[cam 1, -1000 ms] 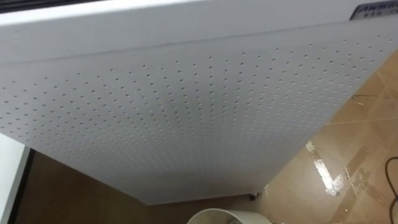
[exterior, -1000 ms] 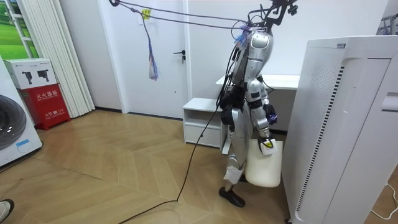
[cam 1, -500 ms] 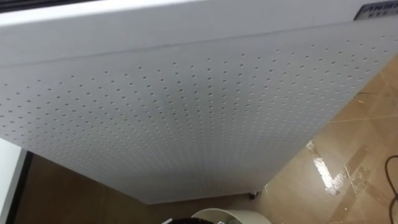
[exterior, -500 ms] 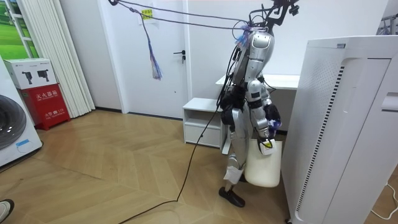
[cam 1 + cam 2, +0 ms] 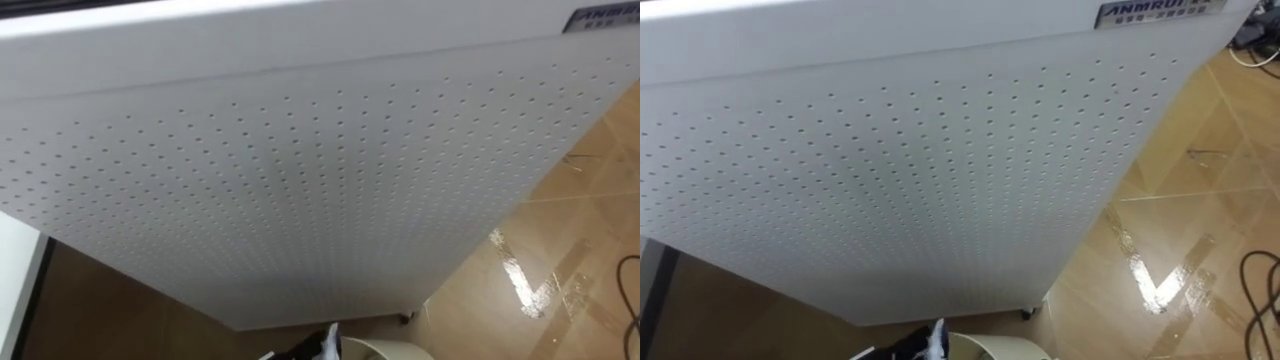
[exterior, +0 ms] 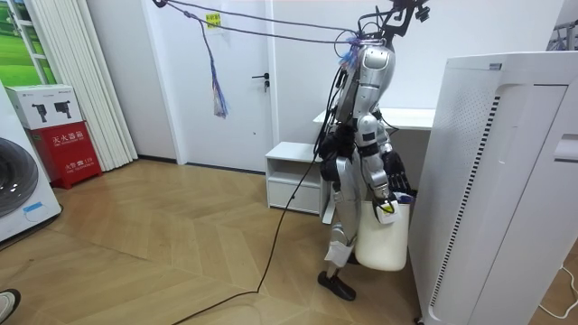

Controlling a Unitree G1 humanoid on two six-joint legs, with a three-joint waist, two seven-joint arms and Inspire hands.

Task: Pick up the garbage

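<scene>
One flat white panel (image 5: 300, 180), dotted with small holes, faces me; below it my left hand (image 5: 303, 353) is open by a crumpled white scrap (image 5: 328, 343) just beside the smooth round bin (image 5: 388, 349)

The wooden floor (image 6: 163, 244), laid in a herringbone pattern, carries everything here. On it at the right stands a tall white perforated unit (image 6: 492, 181) on small casters. The boards to the right of its base are glossy and catch the light (image 5: 560, 250). Just beside the unit's near-left corner my right hand holds a white bin (image 6: 384, 239); its rim (image 5: 385, 348) shows at the eye view's lower edge. Farther back stand a low white shelf unit (image 6: 293, 171) and a white bench (image 6: 411, 117). At the room view's left, a washing machine (image 6: 18, 181) and a red box (image 6: 70, 152) rest on the floor, with a white box (image 6: 43, 104) on top of the red one.
</scene>
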